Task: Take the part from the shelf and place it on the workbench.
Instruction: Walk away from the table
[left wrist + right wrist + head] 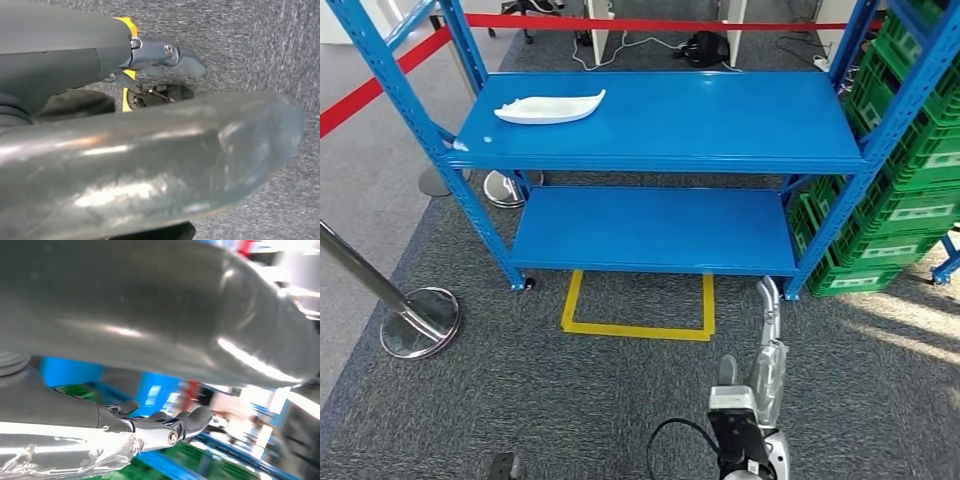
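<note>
We see grey carpet (pixel 546 400) with a yellow tape outline (pixel 641 310) marked just before a blue steel shelf rack (pixel 660 125). Green plastic crates (pixel 916 190) are stacked at its right, and red barrier tape (pixel 660 23) runs behind it. A chrome stanchion base (pixel 420 322) rests at left.

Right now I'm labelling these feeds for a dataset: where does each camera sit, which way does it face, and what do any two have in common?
Head view: high on the body, looking forward and down at the blue shelf with the white part on its top level; the right arm and right hand show.
Left wrist view: behind the left hand, facing grey carpet and yellow floor tape.
Right wrist view: behind the right hand, facing blurred blue shelving and green crates.
Shared: head and left wrist views show the tape; head and right wrist views show the crates.
</note>
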You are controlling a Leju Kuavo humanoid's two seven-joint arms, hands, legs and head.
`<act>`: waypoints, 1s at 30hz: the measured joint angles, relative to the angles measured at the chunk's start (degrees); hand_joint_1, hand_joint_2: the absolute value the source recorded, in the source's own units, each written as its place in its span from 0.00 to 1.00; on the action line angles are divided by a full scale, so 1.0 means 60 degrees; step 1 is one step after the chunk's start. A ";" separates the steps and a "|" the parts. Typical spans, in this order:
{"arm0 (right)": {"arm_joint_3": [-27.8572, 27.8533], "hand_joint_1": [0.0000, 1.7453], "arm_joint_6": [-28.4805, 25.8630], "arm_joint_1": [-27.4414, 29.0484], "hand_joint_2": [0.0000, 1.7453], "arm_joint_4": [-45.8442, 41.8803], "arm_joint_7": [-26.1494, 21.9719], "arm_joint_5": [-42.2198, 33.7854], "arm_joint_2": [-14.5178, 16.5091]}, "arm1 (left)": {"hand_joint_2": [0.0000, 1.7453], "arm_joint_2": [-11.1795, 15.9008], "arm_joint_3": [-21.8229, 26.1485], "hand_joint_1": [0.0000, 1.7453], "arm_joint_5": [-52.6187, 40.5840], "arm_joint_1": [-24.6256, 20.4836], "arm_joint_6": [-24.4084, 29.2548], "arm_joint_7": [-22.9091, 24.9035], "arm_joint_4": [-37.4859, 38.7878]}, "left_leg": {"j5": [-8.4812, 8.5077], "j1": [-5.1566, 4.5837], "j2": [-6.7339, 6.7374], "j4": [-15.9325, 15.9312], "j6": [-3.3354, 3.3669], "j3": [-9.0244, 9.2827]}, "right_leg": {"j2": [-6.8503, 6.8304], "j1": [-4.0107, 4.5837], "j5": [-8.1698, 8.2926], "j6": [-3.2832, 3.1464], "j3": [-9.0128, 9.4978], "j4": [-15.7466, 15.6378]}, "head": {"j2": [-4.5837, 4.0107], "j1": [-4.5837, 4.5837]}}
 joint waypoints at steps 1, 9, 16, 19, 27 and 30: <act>-0.0156 0.00 0.0072 -0.0073 0.00 0.0506 0.0142 0.0064 0.0009 | 0.00 0.0008 0.0001 0.00 -0.0022 0.0009 -0.0006 0.0009 0.0000 | -0.0125 -0.0001 -0.0049 0.0505 -0.0004 -0.0290 | 0.0063 0.0004 0.0000 -0.0006 -0.0004 0.0000 | 0.0000 -0.0005; -0.1889 0.00 0.0523 -0.1531 0.00 0.6601 0.0643 0.0499 0.0070 | 0.00 0.0007 -0.0004 0.00 -0.0310 -0.0039 -0.0152 0.0143 0.0000 | 0.1297 0.0011 -0.0211 -0.1958 0.0202 0.0624 | 0.0353 0.0051 0.0049 0.0246 -0.0032 -0.0020 | 0.0001 -0.0046; -0.2687 0.00 0.0823 -0.2300 0.00 1.0875 0.2310 0.1187 0.0047 | 0.00 0.0004 -0.0030 0.00 -0.0542 -0.0037 -0.0164 0.0282 0.0000 | 0.1369 0.0009 -0.0152 -0.2009 0.0515 0.0620 | 0.0164 0.0019 -0.1165 0.0479 -0.1195 0.2408 | 0.0000 0.0079; -0.2887 0.00 0.1168 -0.2261 0.00 1.1850 0.2927 0.1162 -0.0008 | 0.00 0.0003 -0.0037 0.00 -0.0594 -0.0031 -0.0167 0.0322 0.0000 | 0.1342 -0.0002 -0.0151 -0.2001 0.0518 0.0641 | 0.0154 0.0021 -0.0822 0.0447 -0.1107 0.2227 | 0.0000 0.0083; -0.3525 0.00 0.2086 -0.2211 0.00 1.3088 0.4123 0.0701 -0.0061 | 0.00 -0.0004 -0.0045 0.00 -0.0651 -0.0063 -0.0177 0.0358 0.0000 | 0.1159 -0.0026 -0.0139 -0.1895 0.0148 0.0674 | 0.0141 0.0061 -0.0068 0.0118 0.0008 0.0058 | 0.0000 0.0055; -0.3606 0.00 0.2140 -0.2208 0.50 1.3352 0.4869 0.0913 -0.0089 | 0.00 -0.0008 -0.0046 0.00 -0.0647 -0.0082 -0.0162 0.0362 0.0000 | 0.0358 -0.0013 -0.0147 -0.0553 0.0025 0.0049 | 0.0155 0.0039 -0.0053 0.0001 0.0006 0.0041 | 0.0000 -0.0026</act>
